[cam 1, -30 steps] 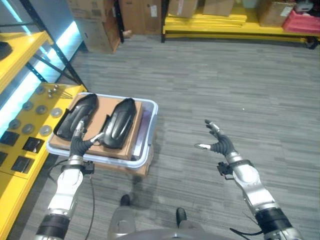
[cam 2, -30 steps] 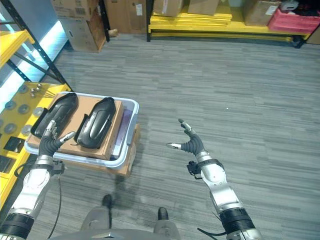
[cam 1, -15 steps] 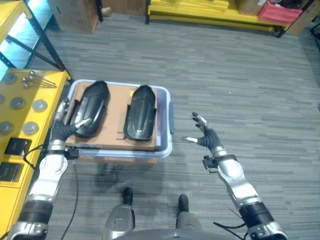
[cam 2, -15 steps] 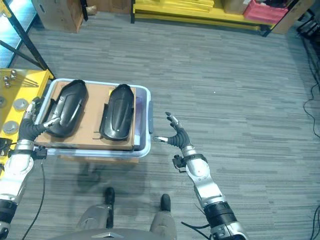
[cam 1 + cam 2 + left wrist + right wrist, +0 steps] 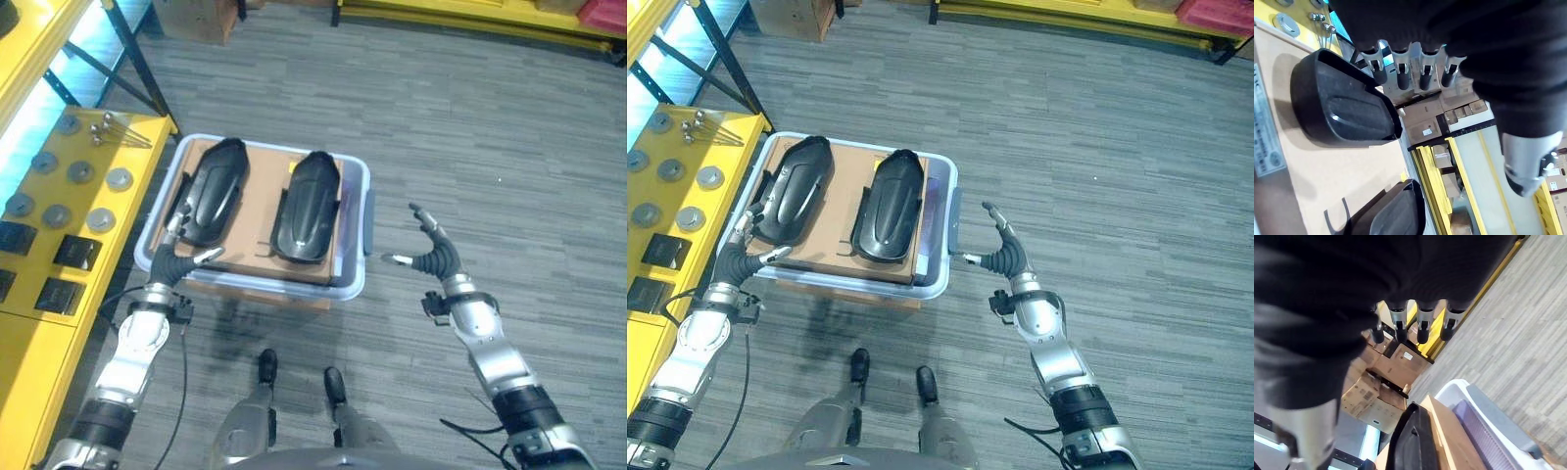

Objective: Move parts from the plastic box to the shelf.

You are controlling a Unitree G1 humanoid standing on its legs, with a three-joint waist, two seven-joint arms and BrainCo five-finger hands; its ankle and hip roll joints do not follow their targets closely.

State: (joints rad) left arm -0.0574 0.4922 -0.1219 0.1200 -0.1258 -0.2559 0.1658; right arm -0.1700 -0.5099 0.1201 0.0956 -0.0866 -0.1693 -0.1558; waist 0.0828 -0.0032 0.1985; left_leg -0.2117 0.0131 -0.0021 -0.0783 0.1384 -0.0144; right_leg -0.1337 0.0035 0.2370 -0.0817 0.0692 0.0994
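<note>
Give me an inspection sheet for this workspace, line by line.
Surface: grey striped floor; cardboard sheet lying in the plastic box.
Job's things: two black parts side by side on the cardboard; yellow shelf to the robot's left.
Clutter: round metal discs, bolts and black square pieces on the shelf.
Hands: left hand open at the box's near left corner; right hand open just right of the box, holding nothing.
Cables: thin black ones hanging from both arms.
Surroundings: cardboard boxes and a yellow rack beyond.
</note>
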